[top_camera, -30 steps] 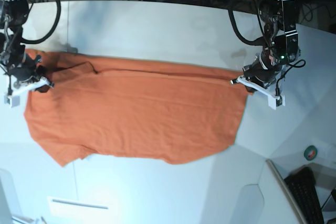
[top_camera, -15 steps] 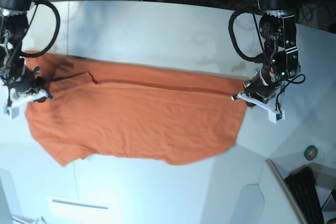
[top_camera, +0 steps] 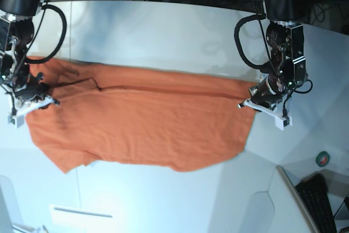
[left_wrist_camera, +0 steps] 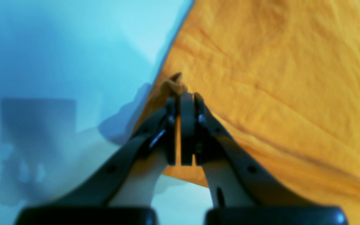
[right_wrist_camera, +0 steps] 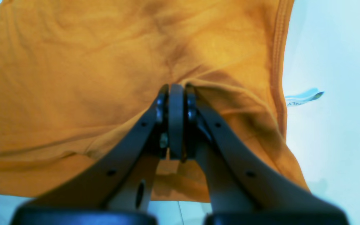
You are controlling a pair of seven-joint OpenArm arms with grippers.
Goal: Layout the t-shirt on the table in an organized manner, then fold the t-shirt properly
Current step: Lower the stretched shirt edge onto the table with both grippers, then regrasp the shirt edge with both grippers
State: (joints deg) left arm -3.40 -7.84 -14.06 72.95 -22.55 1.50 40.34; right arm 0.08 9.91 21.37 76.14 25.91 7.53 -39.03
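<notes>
**A:** Shirt status? Both claws clenched?

**B:** Yes. The left claw [left_wrist_camera: 180,97] pinches one end of the shirt [top_camera: 142,124], and the right claw [right_wrist_camera: 175,89] is clamped on the other end, near a hemmed edge with a white tag [right_wrist_camera: 302,97] poking out beside it.

**A:** What has changed in the last second?

**B:** The upper edge has dropped toward the near side on the left claw's end, and the folded strip along it looks wider. The right claw has shifted a little too. My guess: they are dragging the cloth taut to flatten it, so this is layout work, with folding not yet begun.

**A:** Where does the shirt lie now?

**B:** Across the middle of the table [top_camera: 163,36], stretched between the arms, with a long crease under the upper edge and a lumpy near corner on the right claw's side.

**A:** Room to move?

**B:** Plenty of bare table beyond and in front. The left claw's end lies nearer the table's angled edge, by a keyboard [top_camera: 322,200].
</notes>
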